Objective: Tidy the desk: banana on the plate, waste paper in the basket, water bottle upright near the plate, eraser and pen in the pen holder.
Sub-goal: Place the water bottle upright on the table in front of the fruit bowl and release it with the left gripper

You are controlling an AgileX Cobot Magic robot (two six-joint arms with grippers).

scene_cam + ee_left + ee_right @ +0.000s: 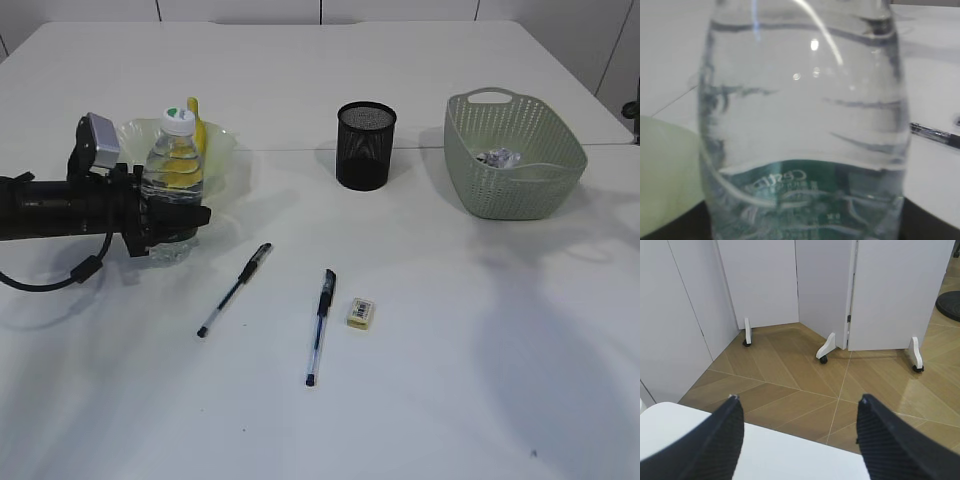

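Observation:
My left gripper (pixel 172 226) is shut on the clear water bottle (pixel 174 165), which stands upright with a white cap, just in front of the pale green plate (pixel 226 145). The bottle fills the left wrist view (pixel 805 130). A yellow banana (pixel 199 125) lies on the plate behind the bottle. Two pens lie on the table, one left (pixel 235 288) and one middle (pixel 320 325), with a yellow eraser (pixel 361 312) beside the second. The black mesh pen holder (pixel 365 145) stands behind them. Crumpled paper (pixel 498 157) lies in the green basket (pixel 513 185). My right gripper (pixel 797 412) is open and empty, out of the exterior view.
The right wrist view looks past the white table edge (pixel 765 450) to a wooden floor and white panels on casters. A black cable (pixel 60 275) hangs from my left arm onto the table.

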